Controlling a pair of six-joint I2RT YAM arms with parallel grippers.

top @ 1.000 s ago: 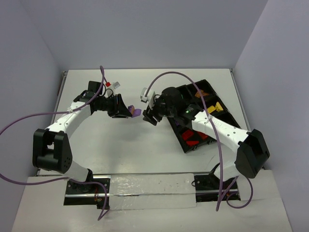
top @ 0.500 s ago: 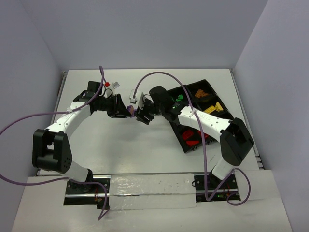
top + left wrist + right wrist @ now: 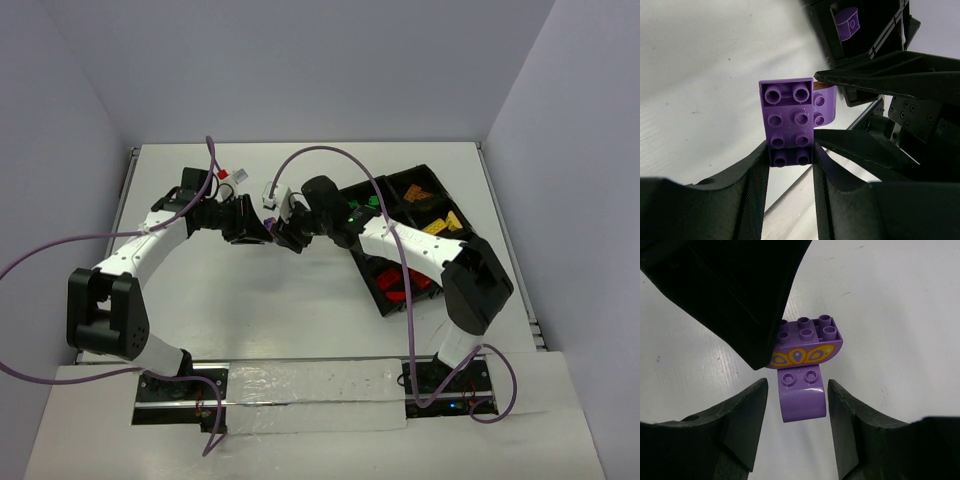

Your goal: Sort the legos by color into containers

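Top external view showed two arms meeting over the counter [image 3: 300,300], with the left tool [image 3: 262,232] and right tool [image 3: 284,236] nose to nose just left of the one black divided tray [image 3: 432,172]. Five colour groups lay in the tray: green bricks [image 3: 366,204], orange bricks [image 3: 416,192], yellow bricks, red bricks and purple bricks. The right arm hid too much for a count of each.

Left wrist view had the left tool clamped on one purple eight-stud brick [image 3: 790,120], held off the counter, presumably to steady it. A second, smaller purple curved brick [image 3: 822,107] touched its side, with the right tool's fingers [image 3: 875,75] above and below it. A third, round purple piece [image 3: 847,22] sat in what looked like a tray compartment behind.

Right wrist view showed the right tool's jaws apart, straddling the smaller brick with a thin gap on each side and not yet gripping. I judged it was placed to pull that brick free.
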